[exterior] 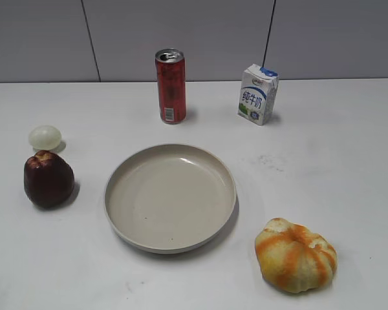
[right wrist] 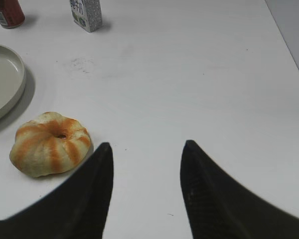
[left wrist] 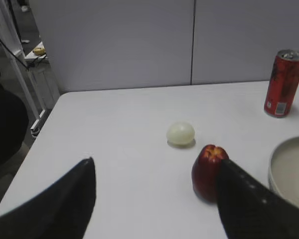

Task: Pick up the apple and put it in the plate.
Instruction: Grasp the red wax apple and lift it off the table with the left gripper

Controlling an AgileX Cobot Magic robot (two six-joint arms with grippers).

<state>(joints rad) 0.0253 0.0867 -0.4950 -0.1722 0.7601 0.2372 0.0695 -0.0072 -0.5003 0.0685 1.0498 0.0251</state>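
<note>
Nothing's really happening yet: the apple is sitting on the desk left of the empty plate, both grippers' fingers are hanging at least partly open and holding nothing.

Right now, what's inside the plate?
Nothing. The plate is bare all over, nothing hidden inside it. The apple sits on the table to its left.

The white table carries the plate, apple, ball, can, carton and pumpkin.
</note>
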